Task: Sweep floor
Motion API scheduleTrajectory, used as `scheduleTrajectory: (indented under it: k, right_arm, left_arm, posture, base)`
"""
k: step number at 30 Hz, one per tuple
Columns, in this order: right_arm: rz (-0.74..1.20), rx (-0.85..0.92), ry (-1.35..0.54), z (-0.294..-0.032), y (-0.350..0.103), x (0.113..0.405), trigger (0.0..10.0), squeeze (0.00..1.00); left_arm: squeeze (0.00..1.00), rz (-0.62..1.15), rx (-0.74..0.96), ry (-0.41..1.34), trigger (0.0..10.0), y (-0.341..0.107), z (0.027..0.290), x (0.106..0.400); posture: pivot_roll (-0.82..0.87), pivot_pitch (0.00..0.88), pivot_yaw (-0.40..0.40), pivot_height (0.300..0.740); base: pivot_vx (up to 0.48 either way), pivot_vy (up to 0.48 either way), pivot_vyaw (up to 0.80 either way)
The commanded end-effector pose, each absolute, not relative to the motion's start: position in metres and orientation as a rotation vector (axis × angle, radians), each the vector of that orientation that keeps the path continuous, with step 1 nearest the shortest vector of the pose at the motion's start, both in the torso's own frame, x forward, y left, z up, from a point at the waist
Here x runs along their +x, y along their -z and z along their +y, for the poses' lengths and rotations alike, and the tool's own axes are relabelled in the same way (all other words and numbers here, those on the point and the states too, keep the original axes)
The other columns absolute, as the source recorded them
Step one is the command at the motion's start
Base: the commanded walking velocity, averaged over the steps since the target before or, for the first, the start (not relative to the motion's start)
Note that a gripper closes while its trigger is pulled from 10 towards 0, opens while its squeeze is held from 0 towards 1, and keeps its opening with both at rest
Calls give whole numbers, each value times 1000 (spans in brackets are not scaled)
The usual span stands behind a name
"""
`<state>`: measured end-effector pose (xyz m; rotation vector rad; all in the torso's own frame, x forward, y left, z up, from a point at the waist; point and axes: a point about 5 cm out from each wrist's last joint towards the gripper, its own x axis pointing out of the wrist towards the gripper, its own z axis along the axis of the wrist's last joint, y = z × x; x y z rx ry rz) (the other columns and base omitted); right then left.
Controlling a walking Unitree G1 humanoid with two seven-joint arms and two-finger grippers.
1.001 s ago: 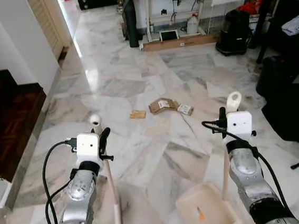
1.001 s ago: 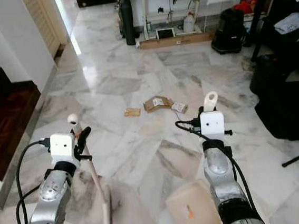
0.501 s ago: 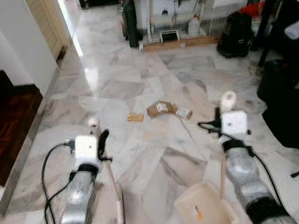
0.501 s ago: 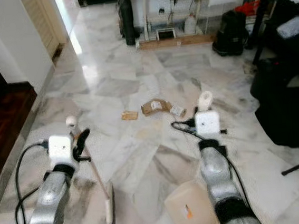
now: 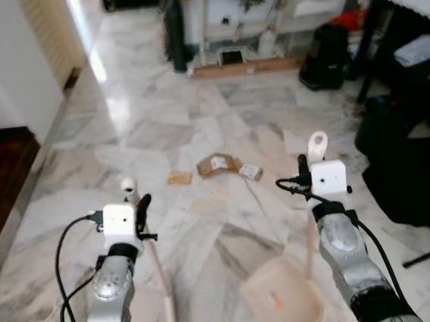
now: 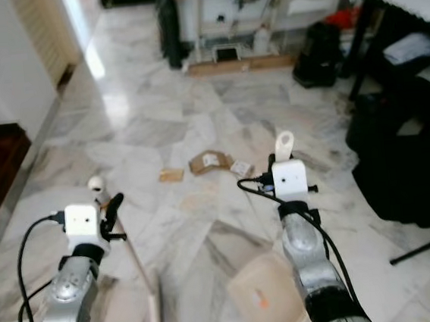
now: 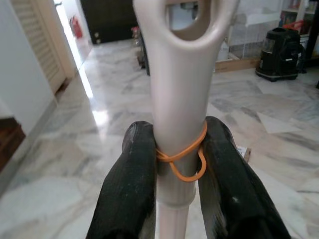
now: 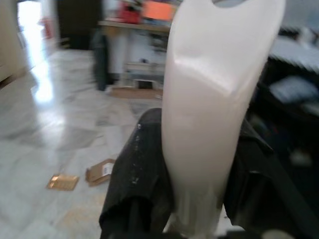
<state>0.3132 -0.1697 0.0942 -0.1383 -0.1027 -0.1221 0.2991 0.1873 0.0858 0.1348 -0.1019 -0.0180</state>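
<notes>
Both silver arms reach forward and down over the marble floor (image 5: 206, 230), forearms roughly parallel, each wrist capped by a white camera block. The left gripper (image 7: 174, 164) is clamped narrow around the cream handle of the broom (image 5: 163, 288), its two black fingers (image 7: 132, 189) pressing either side of the shaft just below the hanging loop, where an orange rubber band (image 7: 182, 157) circles the handle. From that grip the broom's shaft slants down to the floor, ending in a dark bristle head at the bottom edge of the left eye view, just inboard of the left arm. The right gripper (image 8: 194, 174) is closed on the pale upright handle of the dustpan (image 5: 282, 301), fingers hugging both sides of it; the handle's looped top rises above the wrist block, and the cream pan rests on the floor between the two arms, close to the right forearm. Ahead on the floor, well apart from both tools, lie scraps of brown cardboard (image 5: 217, 164): a small flat piece, a larger folded one and another small one beside it. A black vacuum cleaner sits further back near a wooden-based shelf unit (image 5: 236, 22).
</notes>
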Motion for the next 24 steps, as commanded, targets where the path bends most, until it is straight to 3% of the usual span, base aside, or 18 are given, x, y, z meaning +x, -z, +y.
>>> scheduleTrajectory:
  k: [1, 24]
  right_arm:
    - [-101, -142, 163, -179, -95, 310, 10000, 0]
    - [-99, -155, 158, -181, -100, 312, 10000, 0]
  left_arm:
    - [0, -158, 135, 18, 10000, -96, 184, 301]
    - [0, -167, 133, 24, 10000, -100, 182, 302]
  posture:
    - [69, 0, -9, 740]
    - [65, 0, 6, 740]
  base:
    - [281, 0, 0]
    - [289, 0, 0]
